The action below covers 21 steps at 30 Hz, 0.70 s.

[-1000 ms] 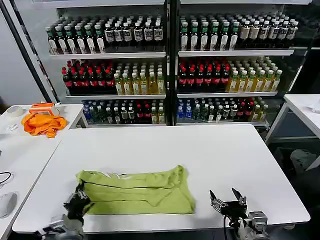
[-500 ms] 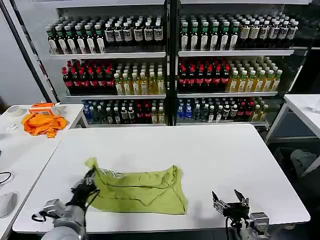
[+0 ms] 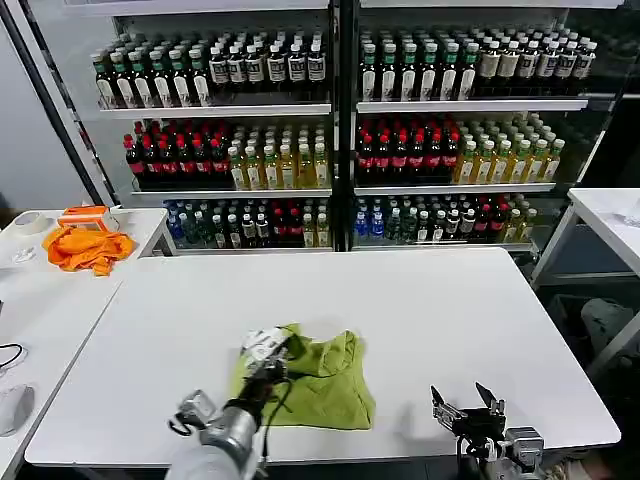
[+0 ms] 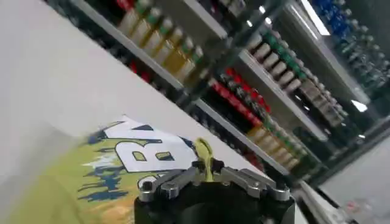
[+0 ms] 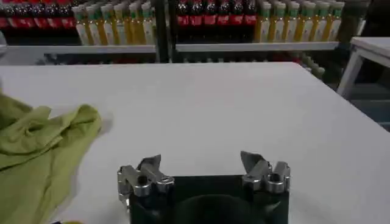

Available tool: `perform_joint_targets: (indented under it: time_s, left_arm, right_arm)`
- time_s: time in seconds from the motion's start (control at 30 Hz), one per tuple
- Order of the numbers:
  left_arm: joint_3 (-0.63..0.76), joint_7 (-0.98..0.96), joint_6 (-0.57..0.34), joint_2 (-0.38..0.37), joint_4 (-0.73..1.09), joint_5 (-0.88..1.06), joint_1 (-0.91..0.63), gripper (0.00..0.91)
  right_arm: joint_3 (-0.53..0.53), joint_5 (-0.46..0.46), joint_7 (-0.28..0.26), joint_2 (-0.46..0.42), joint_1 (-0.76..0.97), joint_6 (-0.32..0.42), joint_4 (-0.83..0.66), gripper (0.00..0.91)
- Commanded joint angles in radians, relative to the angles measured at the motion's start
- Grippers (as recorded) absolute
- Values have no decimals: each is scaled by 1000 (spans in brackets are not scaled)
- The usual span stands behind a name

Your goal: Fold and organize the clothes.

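The lime-green T-shirt [image 3: 325, 385] lies bunched near the front middle of the white table [image 3: 420, 300]. Its left end is lifted and turned over to the right. My left gripper [image 3: 267, 352] is shut on that lifted end, just above the shirt's left part. In the left wrist view the gripper [image 4: 204, 165] pinches a thin green fold, and beyond it the shirt [image 4: 55, 189] shows a white and blue lettered print. My right gripper [image 3: 468, 408] stands open near the table's front right edge, apart from the shirt. The right wrist view shows that gripper [image 5: 201, 165] holding nothing, with the shirt [image 5: 36, 146] off to one side.
An orange cloth [image 3: 88, 248] lies on the side table at the left, with a computer mouse [image 3: 12, 408] nearer the front. Shelves of bottles [image 3: 340, 140] stand behind the table. Another white table [image 3: 610, 212] stands at the right.
My left gripper has lifted the shirt's left end and carried it rightward over the rest. The shirt now covers about half its earlier width. The right gripper has barely moved.
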Motion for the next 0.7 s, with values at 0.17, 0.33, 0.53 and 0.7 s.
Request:
perform_joint_targets:
  time_s: [0.17,0.33,0.53,0.7]
  left_arm:
    - [231,57,30,-112,173,137,-124,907]
    - [239,91,34,-115,189,262,-113,907]
    - [209,111,24,-96,109,299,-81,907]
    - [80,98,40,-44,26,335,-34,907]
  right_arm:
    - [4,-1,-1,-2,-5,4,0,907]
    - [-3,-5,-1,5,-4,4,7,907]
    - [3,-5,-1,3,-7,5,12,907]
    - [12,-3,-3,3,-8,7,18,907]
